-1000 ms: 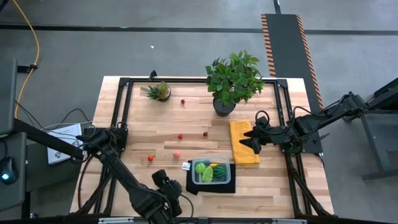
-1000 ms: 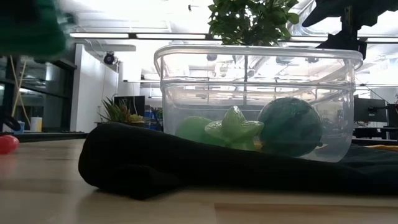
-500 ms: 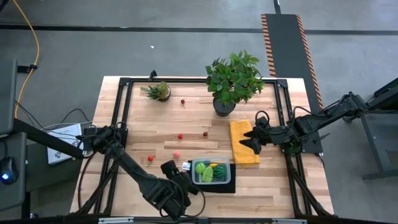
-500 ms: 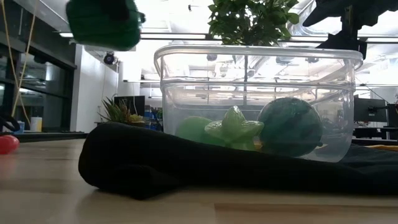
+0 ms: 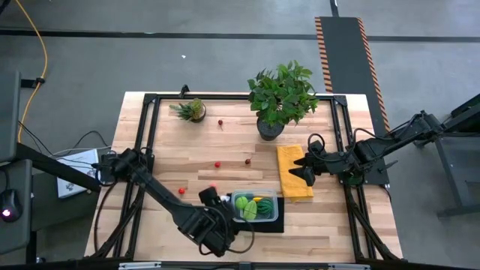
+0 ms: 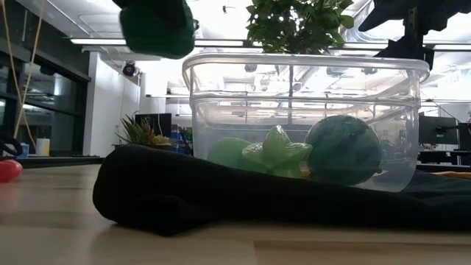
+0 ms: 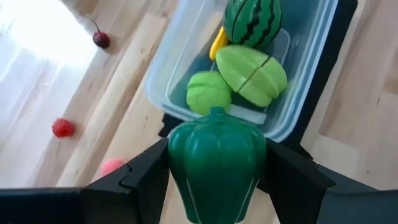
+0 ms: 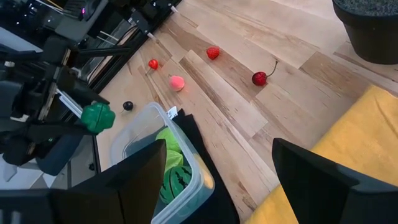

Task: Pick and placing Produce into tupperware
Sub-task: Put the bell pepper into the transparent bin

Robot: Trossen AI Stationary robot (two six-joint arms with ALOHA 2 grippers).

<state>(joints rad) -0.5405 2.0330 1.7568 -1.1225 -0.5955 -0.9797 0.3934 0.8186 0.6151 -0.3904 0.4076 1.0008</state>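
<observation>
Left claw [image 7: 214, 186] grips green pepper [image 7: 216, 158] just beside tupperware [image 5: 255, 206] lower centre, carry it over the rim before releasing; right claw [image 8: 214, 180] idle, spread empty, over yellow cloth [image 5: 292, 171].

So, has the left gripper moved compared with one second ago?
Yes. In the high view the left gripper, shut on the green pepper, has moved from the table's near edge toward the tupperware and now sits just beside it.
</observation>
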